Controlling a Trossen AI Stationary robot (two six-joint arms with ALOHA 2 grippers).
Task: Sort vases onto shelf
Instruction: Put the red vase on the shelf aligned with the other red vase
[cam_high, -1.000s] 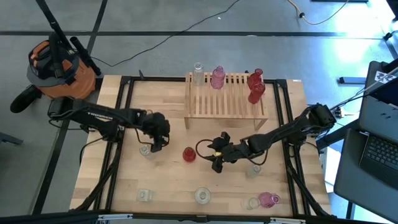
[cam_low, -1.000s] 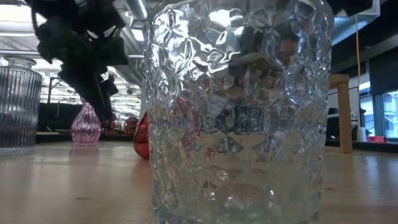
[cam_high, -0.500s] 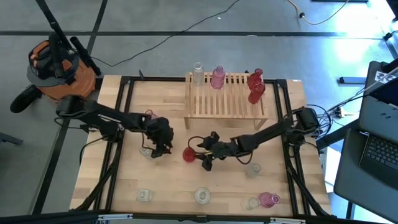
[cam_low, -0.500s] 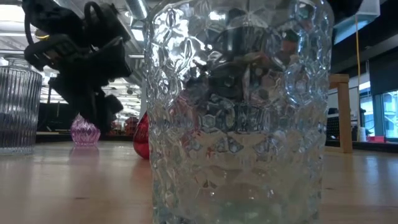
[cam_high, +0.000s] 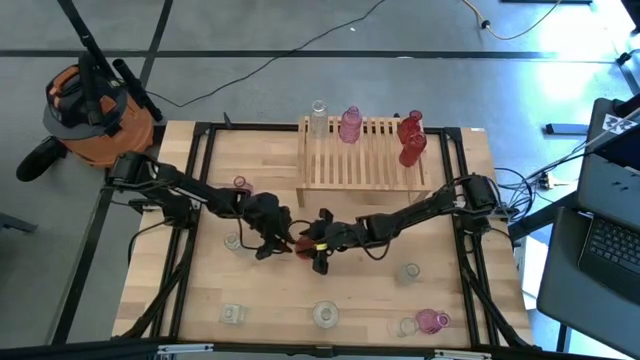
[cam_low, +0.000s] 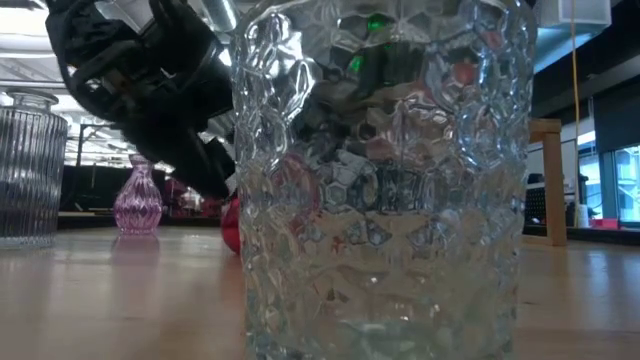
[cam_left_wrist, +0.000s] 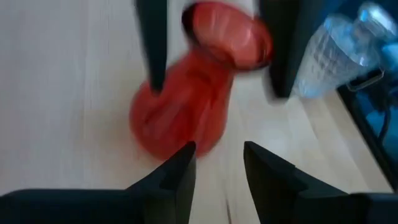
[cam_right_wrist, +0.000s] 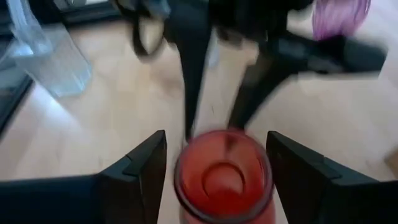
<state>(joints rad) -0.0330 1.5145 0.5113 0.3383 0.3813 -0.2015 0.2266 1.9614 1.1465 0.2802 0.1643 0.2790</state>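
Observation:
A red vase (cam_high: 300, 246) stands on its base on the plank table, between my two grippers. My left gripper (cam_high: 272, 243) is just to its left, open, its fingertips (cam_left_wrist: 217, 152) short of the vase's belly (cam_left_wrist: 186, 112). My right gripper (cam_high: 318, 252) comes from the right, open, with one finger on each side of the vase's mouth (cam_right_wrist: 224, 177). The shelf (cam_high: 360, 165) at the far middle carries a clear vase (cam_high: 319, 115), a pink one (cam_high: 350, 125) and red ones (cam_high: 410, 138). My right gripper has a finger (cam_right_wrist: 146, 168) on each side of the red vase's neck, coming level and slightly downward from the table's right. Whether either finger touches the glass, I cannot tell. The vase stands upright on the table.
Loose vases stand about: a small pink one (cam_high: 240, 184), clear ones (cam_high: 232, 241) (cam_high: 232, 314) (cam_high: 410, 271), and a pink one (cam_high: 432, 320) near the front right. A large dimpled clear vase (cam_low: 380, 180) at the front edge fills the low view.
My left gripper has gone toward the table's right and down, up to the red vase. My right gripper has gone toward the table's left and down until its fingers flank the vase's mouth. The vase has stayed in place.

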